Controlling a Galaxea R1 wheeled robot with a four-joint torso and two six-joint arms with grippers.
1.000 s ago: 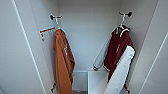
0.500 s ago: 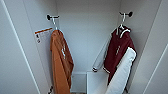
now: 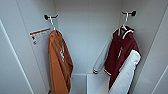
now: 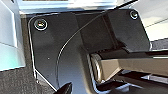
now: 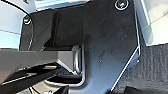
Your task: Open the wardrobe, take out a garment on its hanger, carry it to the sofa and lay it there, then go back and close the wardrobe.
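The wardrobe (image 3: 87, 45) stands open in the head view, its white inside walls and back panel facing me. On the right hangs the garment (image 3: 120, 55), a dark maroon jacket with white sleeves. It rides on a thin white hanger (image 3: 124, 25) hooked over a black peg (image 3: 131, 13) high on the right wall. One white sleeve (image 3: 126, 75) drops down toward the wardrobe floor.
An orange jacket (image 3: 60, 65) hangs from a black peg (image 3: 47, 17) on the left wall, next to a label sticker (image 3: 38, 36). A white box or shelf (image 3: 96, 82) sits low at the back. Dark carpet (image 4: 15, 82) lies beneath the arms.
The whole head view has shifted a little, with both jackets now slightly larger and nearer. Nothing in the wardrobe has moved.
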